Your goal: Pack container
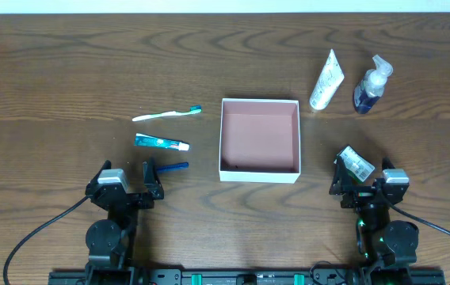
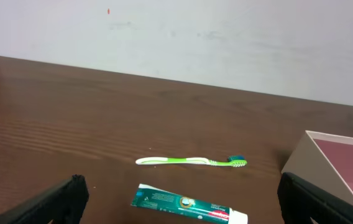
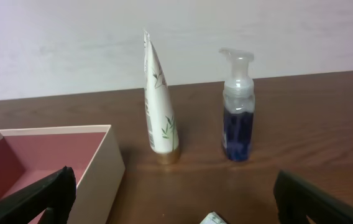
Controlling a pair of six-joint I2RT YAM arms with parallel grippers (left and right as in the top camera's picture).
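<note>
Two grippers rest at the near edge of the table point(image 1: 51, 71), and you have both with jaws spread wide and nothing clamped. The left gripper point(image 1: 126, 179) faces a green and white toothbrush point(image 1: 166, 115) and, nearer to it, a teal toothpaste tube point(image 1: 162, 142). A slim blue item point(image 1: 176, 166) lies just beside its right finger; you cannot tell what it is. From the left wrist view, the dark fingers point(image 2: 58, 202) stand at the bottom corners.

The container point(image 1: 260, 139) sits at the middle of the table between the two arms, upright, its pink inside bare. To its far right a white tube point(image 1: 326, 81) stands cap down, near a pump bottle point(image 1: 371, 85) of blue liquid. A small white and green packet point(image 1: 358, 161) lies on the table at the tips of the right gripper point(image 1: 364, 179).
</note>
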